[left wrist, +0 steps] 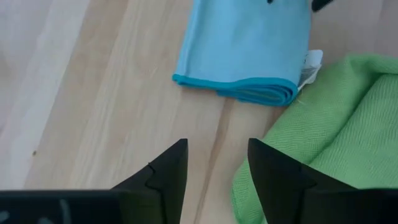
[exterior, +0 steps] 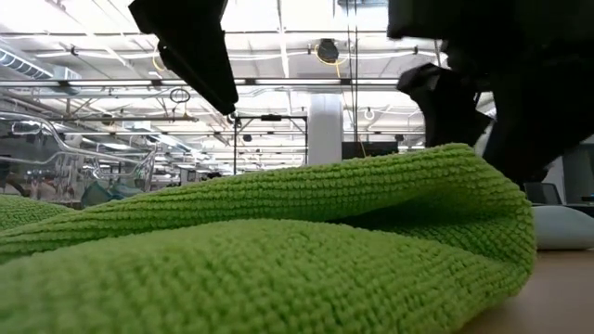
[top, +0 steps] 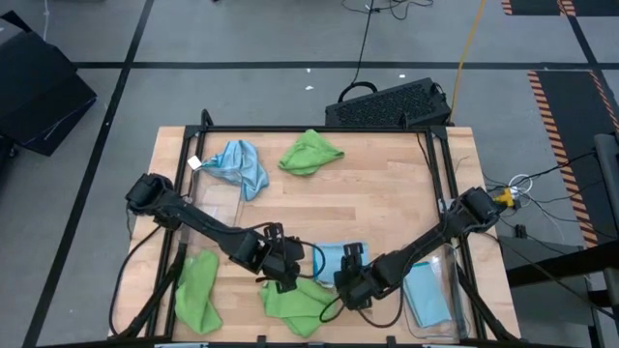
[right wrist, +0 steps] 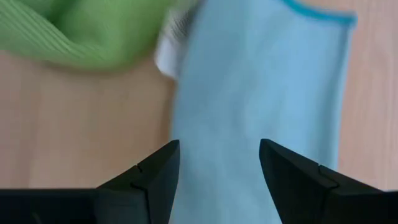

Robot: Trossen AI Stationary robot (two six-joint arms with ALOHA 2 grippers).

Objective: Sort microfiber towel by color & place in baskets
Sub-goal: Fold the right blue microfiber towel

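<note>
Item 1: light wooden desk [top: 387,193], black-framed, carrying six soft microfiber towels.

Item 2: folded light blue towel [top: 331,259] at front centre of the desk, lying flat, with a small white tag [left wrist: 311,65] at the corner next to a green cloth. The right gripper [top: 350,280] hovered directly above it, fingers [right wrist: 155,180] spread apart and holding nothing; the blue cloth filled the gap between them in the right wrist view.

Item 3: crumpled lime green towel [top: 295,300] at the front edge, touching the folded blue one. The left gripper [top: 283,277] stood just beside its edge, over bare wood, its fingers [left wrist: 168,174] parted and empty; the blue towel lay just ahead of them.

Item 4: second lime green towel [top: 198,290], front left, beside the left arm.

Item 5: light blue towel [top: 426,295] inside a clear plastic rectangular basket [top: 451,290], front right.

Item 6: crumpled light blue towel [top: 237,164], rear left.

Item 7: crumpled lime green towel [top: 309,153], rear centre.
</note>
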